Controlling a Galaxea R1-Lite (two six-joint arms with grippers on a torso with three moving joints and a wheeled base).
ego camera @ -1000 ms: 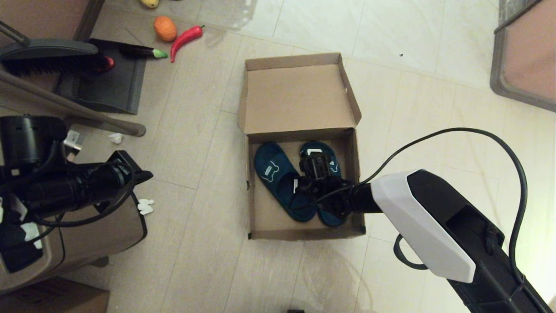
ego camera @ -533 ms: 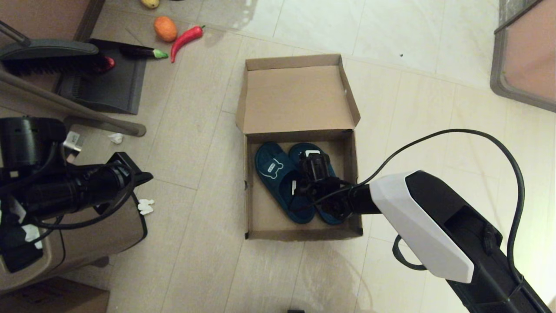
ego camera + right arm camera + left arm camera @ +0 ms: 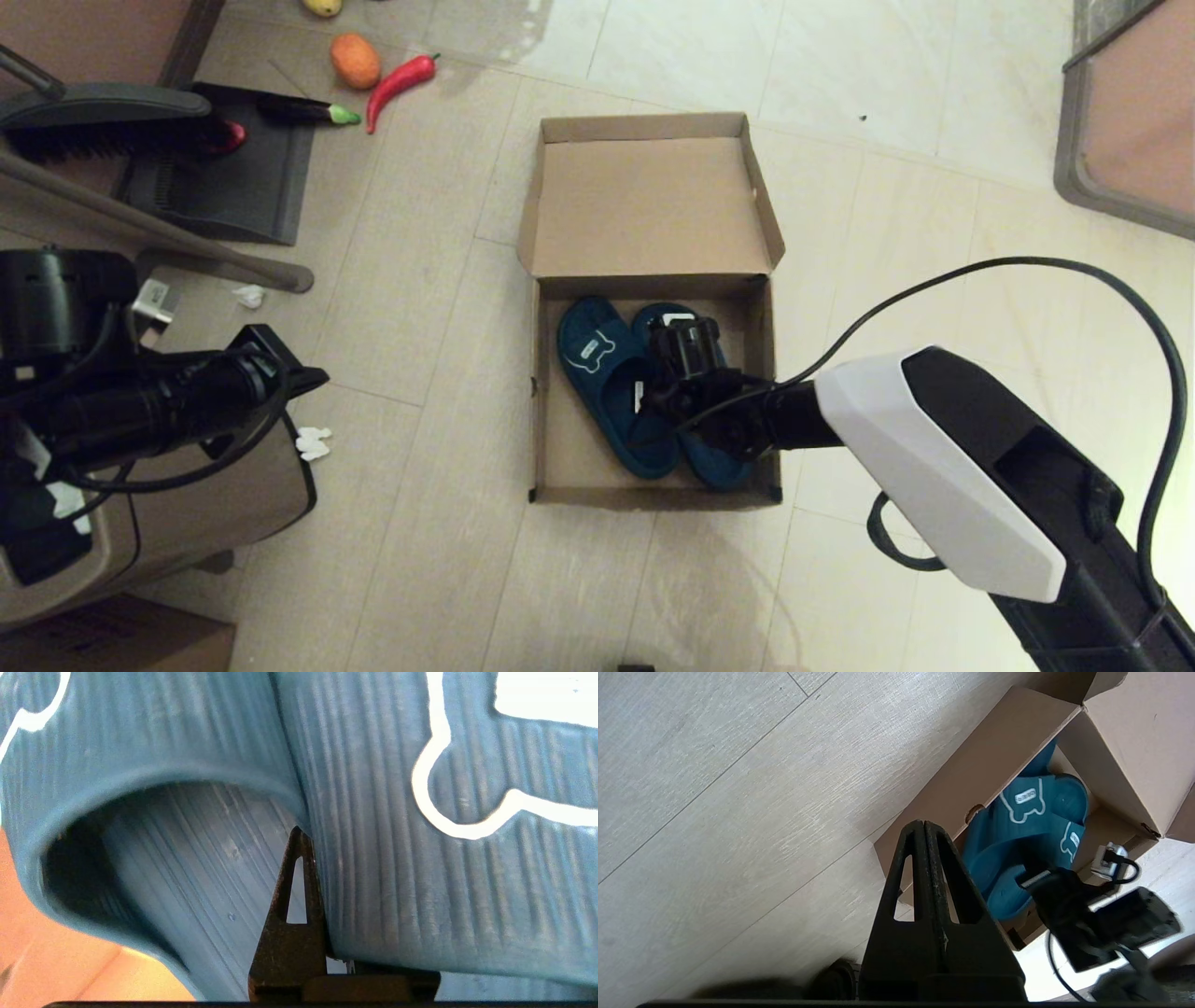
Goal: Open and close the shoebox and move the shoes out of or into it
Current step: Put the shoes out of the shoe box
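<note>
The shoebox (image 3: 653, 496) stands open on the floor, its lid (image 3: 649, 205) folded back on the far side. Both navy slippers lie inside: the left slipper (image 3: 605, 378) and the right slipper (image 3: 714, 462). My right gripper (image 3: 688, 343) reaches down into the box over the right slipper. In the right wrist view the gripper (image 3: 310, 835) is shut on the right slipper's strap (image 3: 387, 868); one finger (image 3: 294, 905) shows beside the strap and the other is hidden under it. My left gripper (image 3: 924, 828) is shut and empty, parked at the left (image 3: 297, 378), away from the shoebox (image 3: 976, 779).
A tan trash bin (image 3: 196, 513) sits under my left arm, with a brown carton (image 3: 112, 644) below it. A dustpan (image 3: 233, 182), a broom and toy vegetables (image 3: 397, 84) lie at the far left. A framed panel (image 3: 1120, 121) stands at the far right.
The right slipper has slid against the left one under my right gripper. The shoebox has shifted and turned slightly. My right arm has drawn a little to the right. The left arm is still.
</note>
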